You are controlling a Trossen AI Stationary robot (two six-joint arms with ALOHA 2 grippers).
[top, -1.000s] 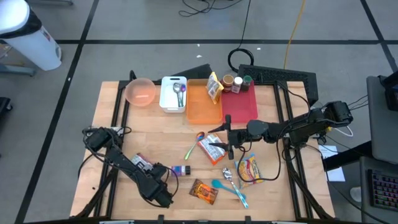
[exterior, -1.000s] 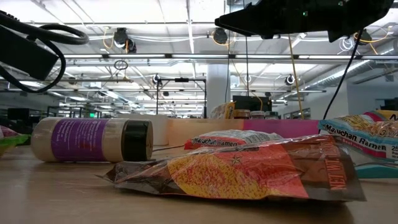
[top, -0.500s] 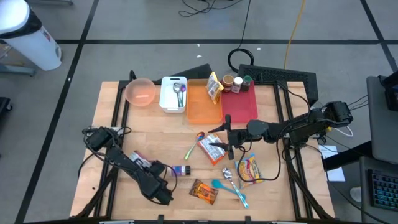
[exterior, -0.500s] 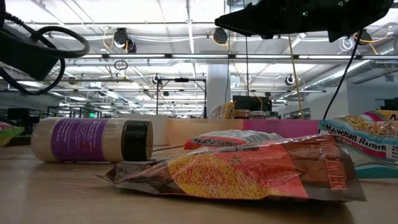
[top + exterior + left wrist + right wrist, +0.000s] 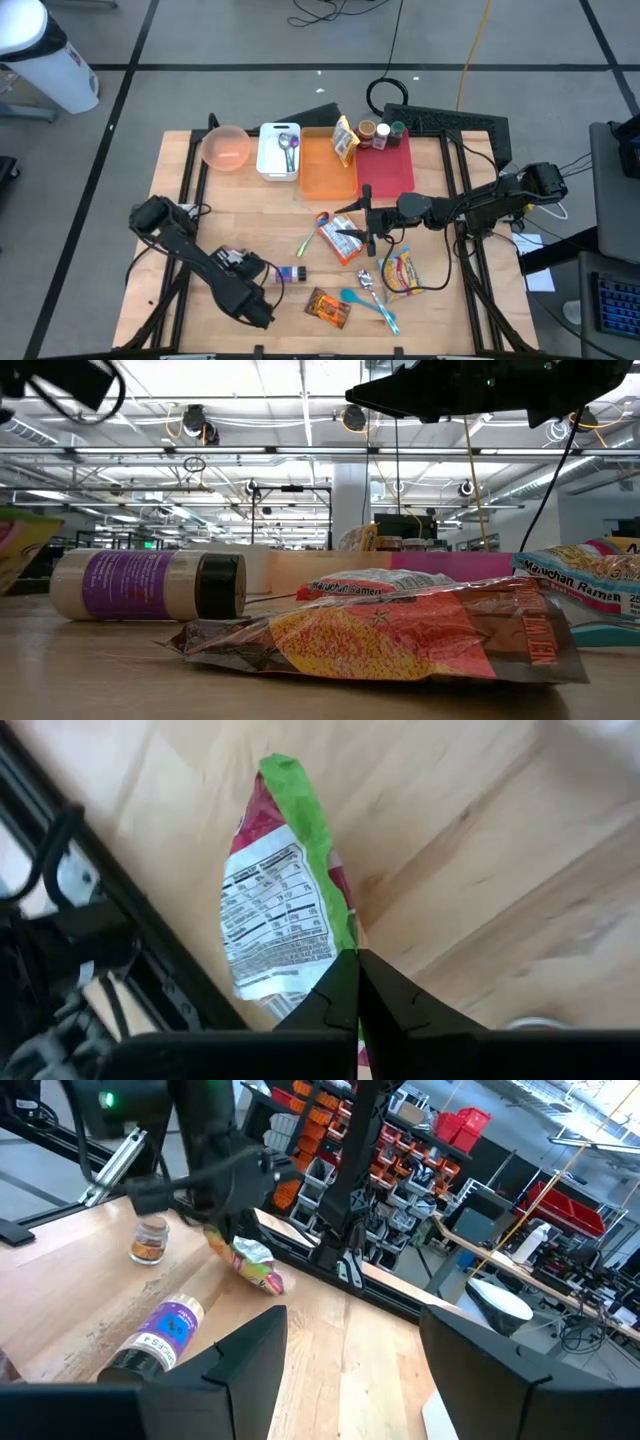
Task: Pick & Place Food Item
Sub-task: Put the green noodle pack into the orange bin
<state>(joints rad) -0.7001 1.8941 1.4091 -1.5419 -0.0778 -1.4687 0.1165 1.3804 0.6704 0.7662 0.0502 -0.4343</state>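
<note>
Wooden table [image 5: 220,200], both arms over it, left one gripping a snack.
High view: left gripper [image 5: 243,262] near the front-left corner, right gripper [image 5: 368,232] mid-table above a ramen pack [image 5: 337,238]. Left wrist view: fingers pinched together on a red-green snack bag [image 5: 285,895], bag hanging clear of the wood. Right wrist view: fingers [image 5: 250,1355] spread apart, nothing between them.

We see 1 snack bag [image 5: 285,900], red with a green edge and a white nutrition panel; it hangs off the table, pinched at 1 end by the left gripper [image 5: 357,982], whose fingers are closed on it; it is near the table's left front.
</note>
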